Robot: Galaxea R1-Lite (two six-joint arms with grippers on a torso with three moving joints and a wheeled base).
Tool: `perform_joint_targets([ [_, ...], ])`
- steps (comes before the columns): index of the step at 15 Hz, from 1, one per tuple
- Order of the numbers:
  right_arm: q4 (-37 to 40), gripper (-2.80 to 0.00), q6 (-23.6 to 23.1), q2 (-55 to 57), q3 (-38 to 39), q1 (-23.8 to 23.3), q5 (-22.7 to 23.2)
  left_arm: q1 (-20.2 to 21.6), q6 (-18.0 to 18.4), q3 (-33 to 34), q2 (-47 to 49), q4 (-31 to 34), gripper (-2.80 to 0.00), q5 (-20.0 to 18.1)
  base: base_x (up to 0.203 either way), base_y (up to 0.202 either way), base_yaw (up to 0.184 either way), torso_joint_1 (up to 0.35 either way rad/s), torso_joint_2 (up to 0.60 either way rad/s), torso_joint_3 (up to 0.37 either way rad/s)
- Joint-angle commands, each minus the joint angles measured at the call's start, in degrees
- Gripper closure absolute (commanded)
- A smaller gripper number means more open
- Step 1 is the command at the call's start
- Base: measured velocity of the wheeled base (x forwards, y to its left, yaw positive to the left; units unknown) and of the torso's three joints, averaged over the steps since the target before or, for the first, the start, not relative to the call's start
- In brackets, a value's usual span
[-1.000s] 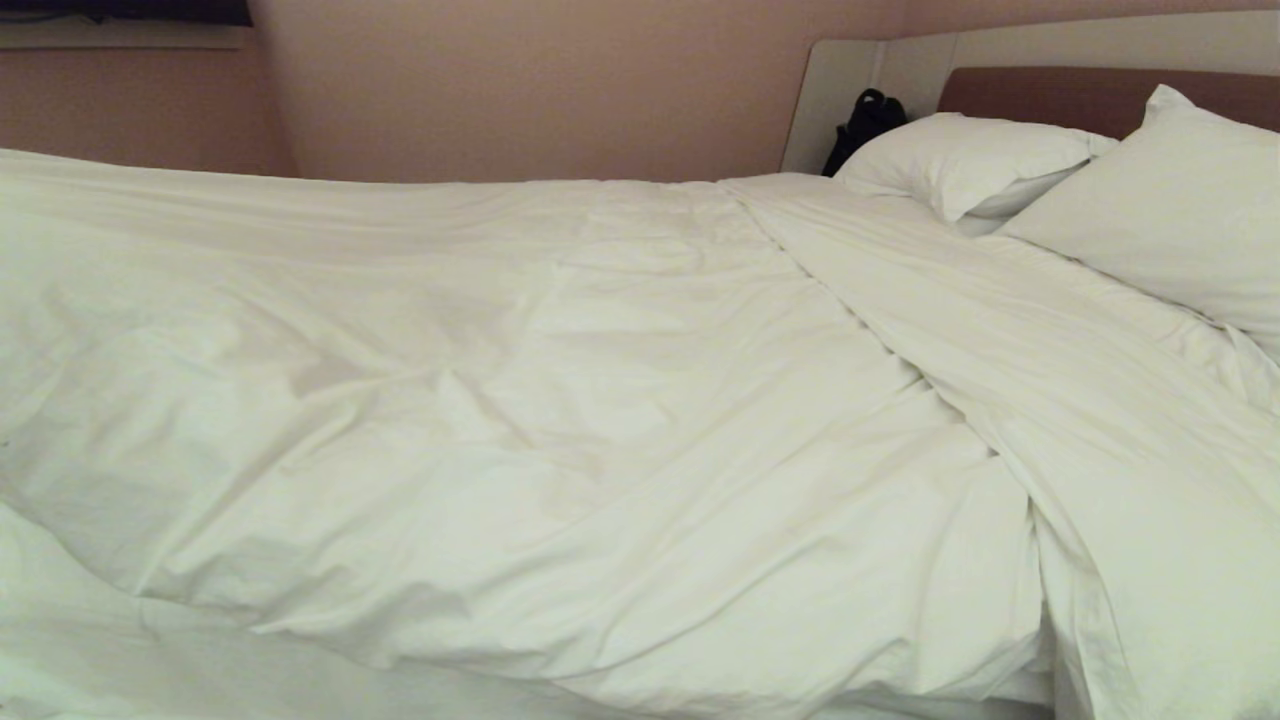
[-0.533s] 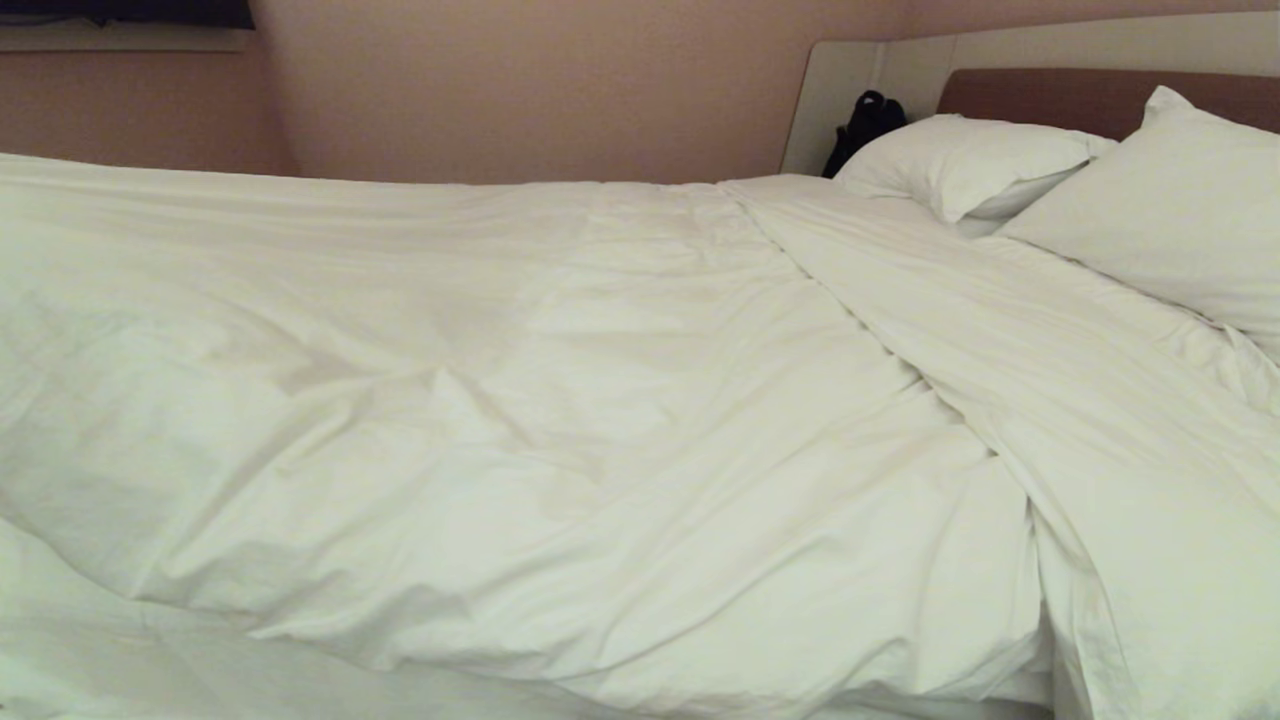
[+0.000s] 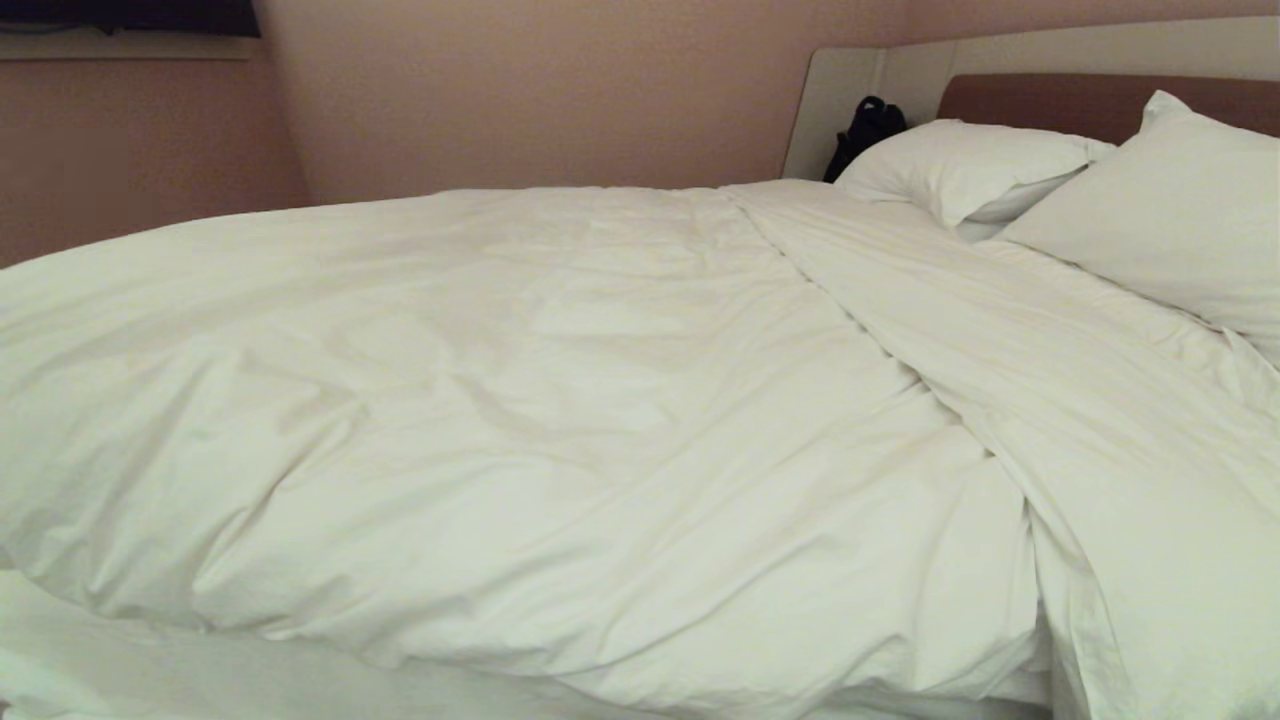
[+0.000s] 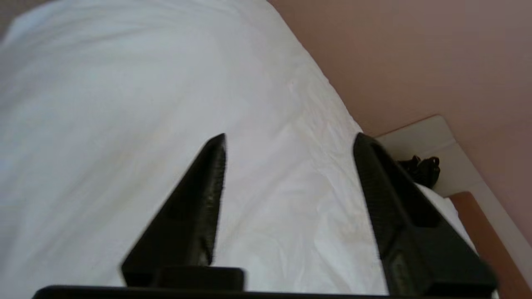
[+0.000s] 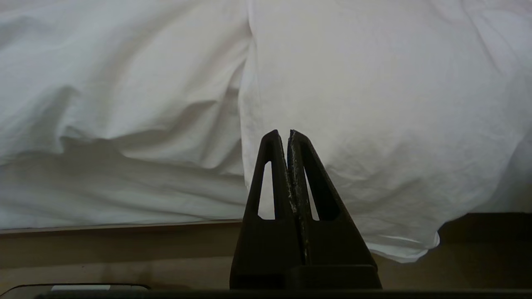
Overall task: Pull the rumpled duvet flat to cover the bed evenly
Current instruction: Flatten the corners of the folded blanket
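Observation:
The white duvet (image 3: 560, 400) lies puffed and creased over the bed, whose headboard (image 3: 1040, 45) stands at the far right. Neither gripper shows in the head view. In the left wrist view my left gripper (image 4: 291, 137) is open above the duvet (image 4: 124, 104), with only cloth showing between its fingers and nothing held. My right gripper (image 5: 282, 132) is shut and empty, low beside the bed, facing the duvet's hanging side (image 5: 374, 83) and the bed base (image 5: 104, 249).
Two white pillows (image 3: 970, 160) (image 3: 1180, 200) lean at the headboard. A small black object (image 3: 865, 125) sits behind the far pillow. A pinkish wall (image 3: 550, 90) runs along the bed's far side. A folded band of duvet (image 3: 1000, 350) crosses below the pillows.
The duvet's far left edge, held high before, has dropped and now slopes down to the left. More of the wall shows above it.

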Motion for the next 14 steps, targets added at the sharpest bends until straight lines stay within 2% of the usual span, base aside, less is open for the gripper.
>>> perform_joint_targets([
  [1, -0.01, 0.00, -0.02, -0.02, 0.00, 0.00, -0.01, 0.62, -0.44, -0.23, -0.10, 0.49, -2.80, -0.17, 0.000, 0.000, 0.000, 0.000, 0.00, 0.000],
  [9, -0.01, 0.00, -0.02, -0.02, 0.00, -0.02, -0.01, 6.72, -0.33, -3.46, 4.21, 0.75, -2.80, -0.17, 0.000, 0.000, 0.000, 0.000, 0.00, 0.000],
  [10, -0.01, 0.00, -0.02, -0.02, 0.00, -0.02, -0.01, 7.23, -0.14, -3.14, 4.21, 0.77, 0.00, -0.17, 0.000, 0.000, 0.000, 0.000, 0.00, 0.000],
  [14, -0.01, 0.00, -0.02, -0.02, 0.00, -0.02, -0.01, 8.25, -0.17, -2.14, 4.41, 4.57, 0.00, 0.10, 0.000, 0.000, 0.000, 0.000, 0.00, 0.000],
])
